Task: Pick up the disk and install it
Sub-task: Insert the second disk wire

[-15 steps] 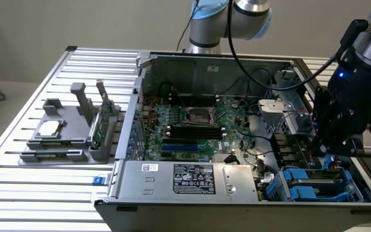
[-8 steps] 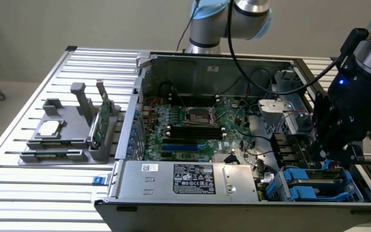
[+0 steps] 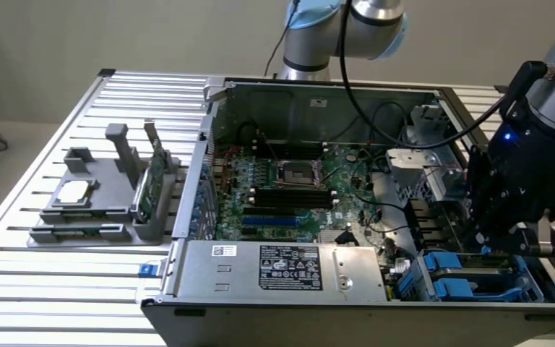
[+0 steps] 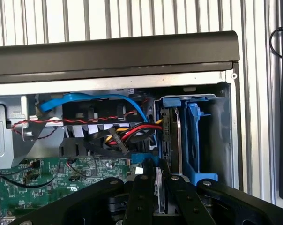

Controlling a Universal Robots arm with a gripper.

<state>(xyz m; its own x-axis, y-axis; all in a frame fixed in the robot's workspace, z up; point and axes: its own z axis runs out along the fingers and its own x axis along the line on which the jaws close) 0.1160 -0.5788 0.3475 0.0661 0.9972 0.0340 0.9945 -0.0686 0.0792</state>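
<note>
The jaws are pinched narrow on the disk's (image 4: 166, 140) near edge (it stands on edge), its long axis running straight away from them into the blue drive bay (image 4: 197, 136) at the computer case's (image 3: 258, 307) corner.

We see the open computer case (image 3: 355, 217) from high up and somewhat off, looking down over the whole slatted table (image 3: 66, 289), with the arm's base at the far side. Our wrist camera sits close over the gripper (image 4: 162, 197), looking down into one corner of the case. Both views share the blue drive bay (image 3: 470, 278) and nearby cables.
</note>
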